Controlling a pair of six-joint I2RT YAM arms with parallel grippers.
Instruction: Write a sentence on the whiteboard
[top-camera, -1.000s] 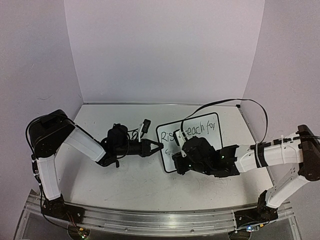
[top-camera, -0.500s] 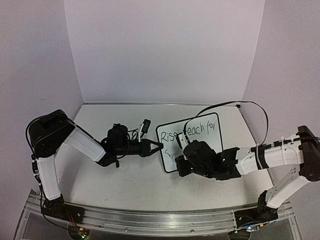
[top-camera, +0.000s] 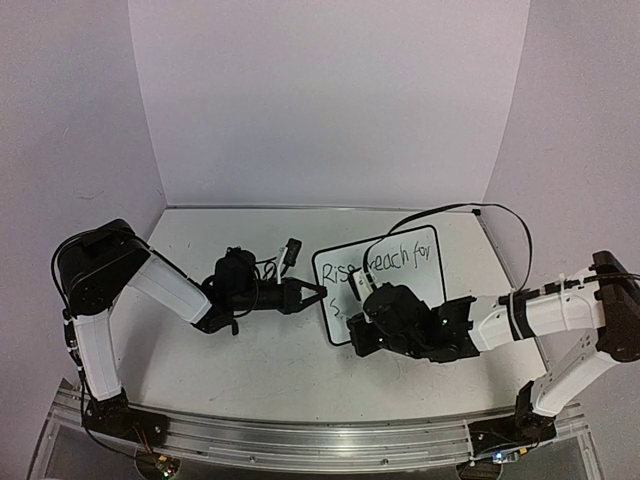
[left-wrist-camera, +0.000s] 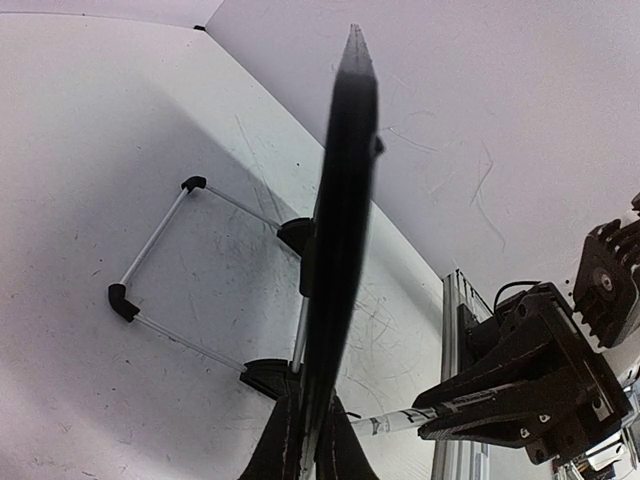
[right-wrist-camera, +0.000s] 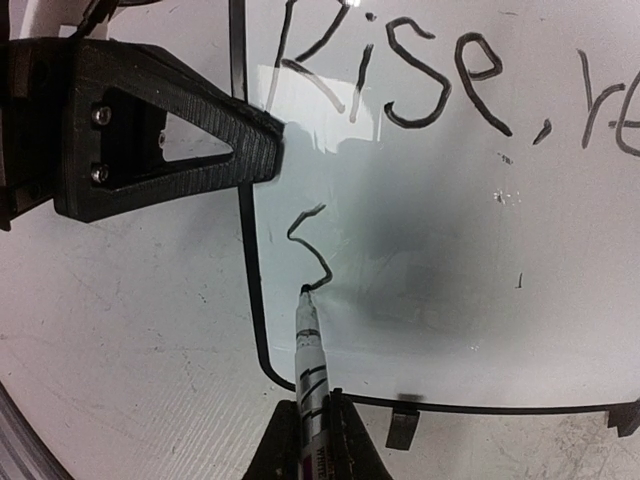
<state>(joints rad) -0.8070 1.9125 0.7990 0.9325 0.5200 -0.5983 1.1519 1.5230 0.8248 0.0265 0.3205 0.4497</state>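
The whiteboard (top-camera: 420, 262) stands tilted on its wire stand (left-wrist-camera: 150, 250) at mid-table. My left gripper (top-camera: 318, 293) is shut on its left edge, and in the left wrist view the board (left-wrist-camera: 345, 200) runs edge-on up from the fingers (left-wrist-camera: 285, 450). My right gripper (right-wrist-camera: 312, 408) is shut on a white marker (right-wrist-camera: 310, 350), whose tip touches the board's lower left corner. The sentence (right-wrist-camera: 400, 70) reads "Rise, reach for" on the top line (top-camera: 395, 258). Below it is one S-shaped stroke (right-wrist-camera: 312, 250), ending at the tip.
A small black camera with a cable (top-camera: 290, 252) is mounted on my left wrist. The right arm's cable (top-camera: 470, 205) arcs over the board. An aluminium rail (top-camera: 300, 440) runs along the near edge. Purple walls close in three sides.
My right gripper has crept toward the board's near left corner with the marker, and the S stroke on the second line has grown. The left arm and board have held still.
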